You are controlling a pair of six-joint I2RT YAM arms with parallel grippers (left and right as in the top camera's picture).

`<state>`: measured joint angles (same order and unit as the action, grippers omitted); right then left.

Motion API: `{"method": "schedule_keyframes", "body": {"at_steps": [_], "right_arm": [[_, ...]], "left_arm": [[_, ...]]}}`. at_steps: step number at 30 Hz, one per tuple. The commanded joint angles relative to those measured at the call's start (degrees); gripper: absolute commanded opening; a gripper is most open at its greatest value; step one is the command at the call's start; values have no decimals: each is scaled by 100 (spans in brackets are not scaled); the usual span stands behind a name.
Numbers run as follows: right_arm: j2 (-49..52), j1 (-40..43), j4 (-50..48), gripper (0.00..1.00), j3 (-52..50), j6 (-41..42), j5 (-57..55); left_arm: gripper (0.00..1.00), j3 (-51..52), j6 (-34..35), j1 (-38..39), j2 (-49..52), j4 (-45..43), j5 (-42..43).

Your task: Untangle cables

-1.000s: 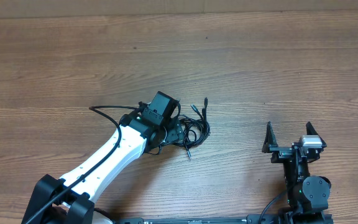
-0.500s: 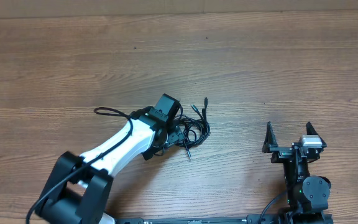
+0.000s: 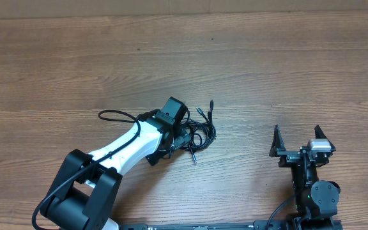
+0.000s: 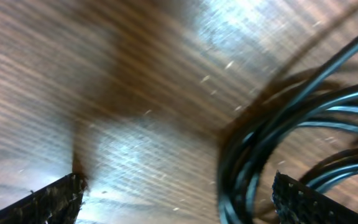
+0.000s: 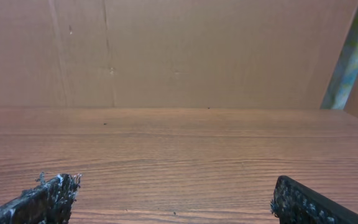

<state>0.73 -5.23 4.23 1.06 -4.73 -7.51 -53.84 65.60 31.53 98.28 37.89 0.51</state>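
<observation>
Tangled black cables [image 3: 200, 133] seen in a loose coil near the middle of the desk [image 3: 267, 70], left fingers [image 4: 48, 202] spread open astride the coil's edge, right fingers [image 3: 276, 142] open, well apart.

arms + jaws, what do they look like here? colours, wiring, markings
Left arm: white shell on the long link, black joints and base, a black camera block at the wrist, and a thin black wire looping off its side. Right arm: all black, with a silver block at the wrist. The jaws on both are black and flat, with rough, speckled tips. No markings are legible.
</observation>
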Motion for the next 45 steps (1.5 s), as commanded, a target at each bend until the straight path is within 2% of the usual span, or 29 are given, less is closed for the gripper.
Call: {"method": "schedule_keyframes", "body": {"at_steps": [1,7,14,22,26,30,38,45], "right_arm": [[-50,-11,-22,100,-57,-26,-37],[-50,-11,-22,100,-57,-26,-37],[-50,-11,-22,100,-57,-26,-37],[-50,-11,-22,100,-57,-26,-37],[-50,-11,-22,100,-57,-26,-37],[-50,-11,-22,100,-57,-26,-37],[-50,-11,-22,100,-57,-26,-37],[-50,-11,-22,100,-57,-26,-37]], "left_arm": [[95,-96,175,42,120,-136,-216],[76,-96,175,44,120,-192,-284],[49,-96,175,52,151,-216,-433],[43,-96,173,223,173,-452,-466],[37,-96,175,304,173,-595,-481],[29,-96,168,328,173,-608,-581],[4,-96,166,328,173,-481,-695],[4,-120,-229,328,166,-470,-632]]}}
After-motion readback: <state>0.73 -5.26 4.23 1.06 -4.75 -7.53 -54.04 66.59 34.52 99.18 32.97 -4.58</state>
